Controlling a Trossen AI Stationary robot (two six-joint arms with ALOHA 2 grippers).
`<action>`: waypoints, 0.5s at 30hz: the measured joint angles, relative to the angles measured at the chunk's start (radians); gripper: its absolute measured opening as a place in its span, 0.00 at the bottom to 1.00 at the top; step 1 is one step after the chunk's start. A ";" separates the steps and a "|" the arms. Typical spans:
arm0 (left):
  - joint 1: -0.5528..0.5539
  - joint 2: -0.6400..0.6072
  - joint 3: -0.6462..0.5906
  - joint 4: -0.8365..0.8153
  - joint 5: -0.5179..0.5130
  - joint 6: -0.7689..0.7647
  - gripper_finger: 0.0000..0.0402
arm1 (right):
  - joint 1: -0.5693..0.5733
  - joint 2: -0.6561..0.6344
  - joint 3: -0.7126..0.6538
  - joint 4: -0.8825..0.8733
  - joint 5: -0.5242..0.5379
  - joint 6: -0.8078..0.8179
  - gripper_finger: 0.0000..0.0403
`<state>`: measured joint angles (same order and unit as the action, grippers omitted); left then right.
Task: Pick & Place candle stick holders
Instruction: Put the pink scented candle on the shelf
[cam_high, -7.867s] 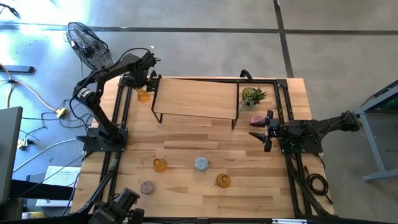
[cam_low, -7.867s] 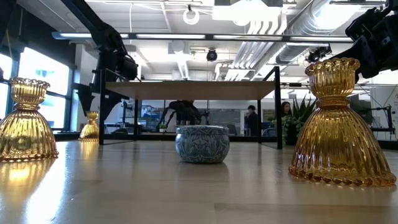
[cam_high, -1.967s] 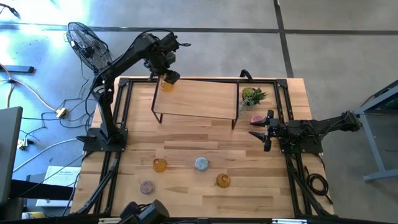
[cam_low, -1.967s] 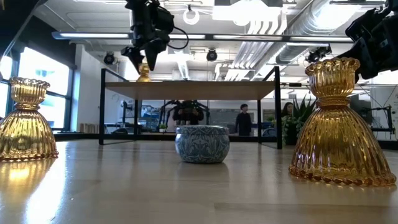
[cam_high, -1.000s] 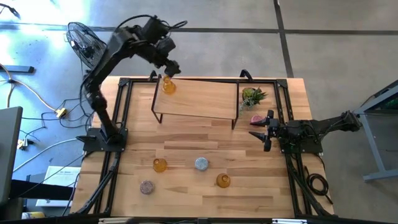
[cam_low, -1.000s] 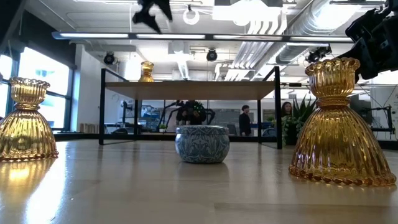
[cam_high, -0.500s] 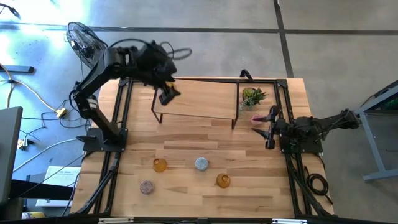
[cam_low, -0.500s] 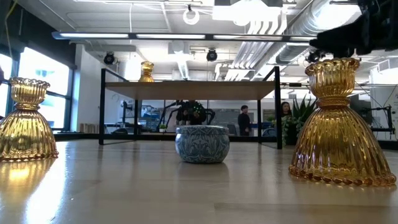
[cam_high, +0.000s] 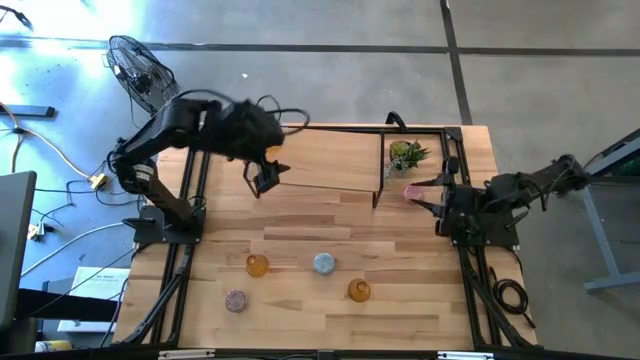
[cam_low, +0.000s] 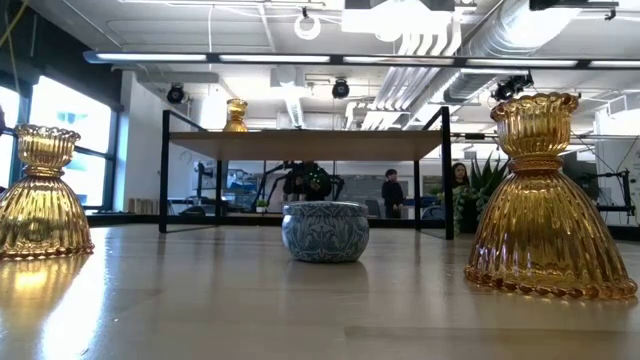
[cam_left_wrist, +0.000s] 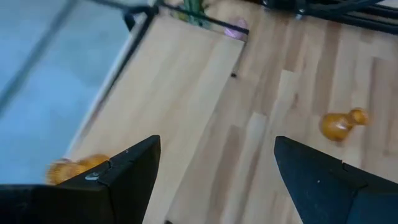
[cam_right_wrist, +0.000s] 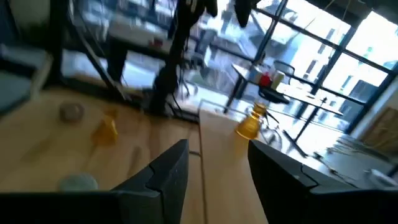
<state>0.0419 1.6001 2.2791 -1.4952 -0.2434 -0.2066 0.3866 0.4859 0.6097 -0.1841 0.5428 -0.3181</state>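
Observation:
One amber candle stick holder (cam_low: 236, 114) stands on its base at the far left of the raised wooden shelf (cam_high: 330, 160). My left gripper (cam_high: 267, 176) hovers open over the shelf's near left corner, and that holder (cam_left_wrist: 78, 168) sits off to one side of it. On the table near the front stand two amber holders (cam_high: 257, 265) (cam_high: 359, 290), a blue-grey one (cam_high: 323, 263) and a mauve one (cam_high: 235, 300). A pink holder (cam_high: 410, 192) sits right of the shelf. My right gripper (cam_high: 430, 200) hangs part open high above it, nothing between its fingers.
A small green potted plant (cam_high: 405, 155) stands at the shelf's far right corner, close behind the pink holder. Black frame rails (cam_high: 195, 200) run along both table sides. A fan (cam_high: 140, 70) stands off the table's far left. People move in the room (cam_low: 390, 190) behind.
My left gripper has swung from above the shelf's far left corner toward the near edge, rolling as it went; the amber holder has moved from the table onto the shelf. My right gripper has risen above the pink holder and rolled, leaving the low view.

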 joint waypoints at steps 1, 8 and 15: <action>-0.031 -0.009 0.000 0.000 -0.052 0.000 0.77 | 0.008 0.044 0.050 -0.055 0.037 -0.013 0.40; -0.207 -0.079 0.001 -0.038 -0.289 -0.058 0.77 | 0.026 0.333 0.469 -0.593 0.350 0.235 0.40; -0.274 -0.103 -0.046 -0.078 -0.400 -0.121 0.77 | 0.025 0.530 0.783 -1.094 0.375 0.764 0.42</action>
<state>-0.2323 1.4967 2.2333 -1.5734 -0.6438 -0.3279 0.4118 1.0155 1.3924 -1.2779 0.9180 0.4454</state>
